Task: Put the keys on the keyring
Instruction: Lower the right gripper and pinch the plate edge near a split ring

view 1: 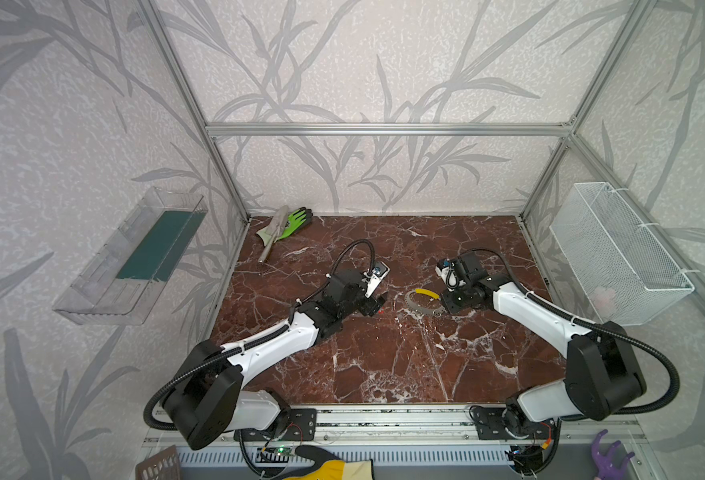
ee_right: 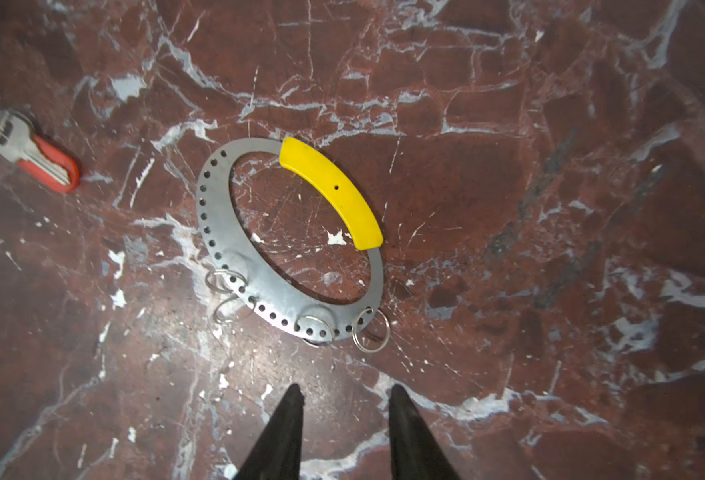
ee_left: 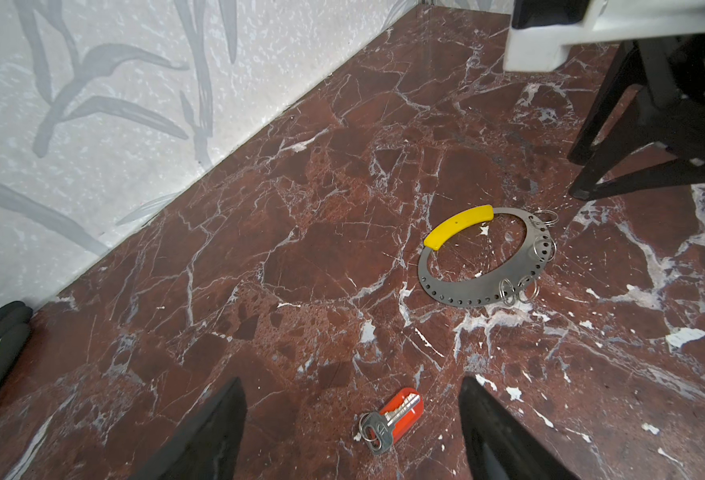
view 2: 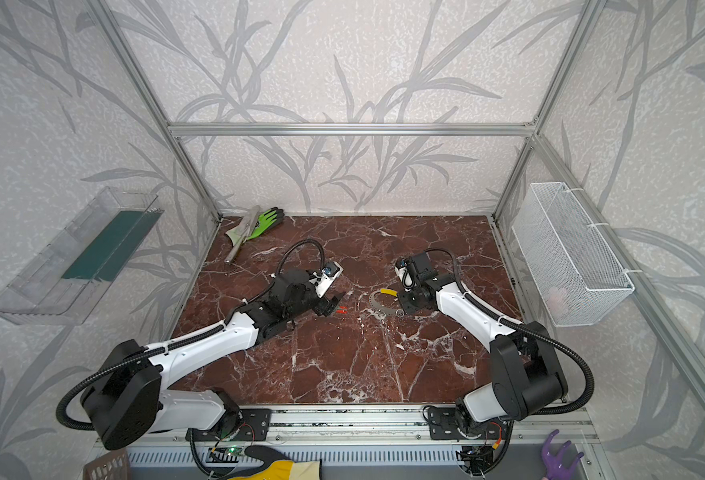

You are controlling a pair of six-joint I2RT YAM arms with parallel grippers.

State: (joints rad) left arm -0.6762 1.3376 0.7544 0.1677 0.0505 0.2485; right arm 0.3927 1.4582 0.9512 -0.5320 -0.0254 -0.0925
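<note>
Keyring (ee_right: 219,245) flat on counter (ee_right: 508,166), small split rings (ee_right: 370,330) along its holed edge. Red-covered key (ee_right: 37,156) well apart. Right gripper (ee_right: 344,388) fingers parted, empty, near the ring.

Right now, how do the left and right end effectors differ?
Left end effector jaws stand wide; right end effector jaws stand narrower. Left has the red-covered key between its fingers in its wrist view; right points at the keyring, which lies ahead of its tips. Both hold nothing.
</note>
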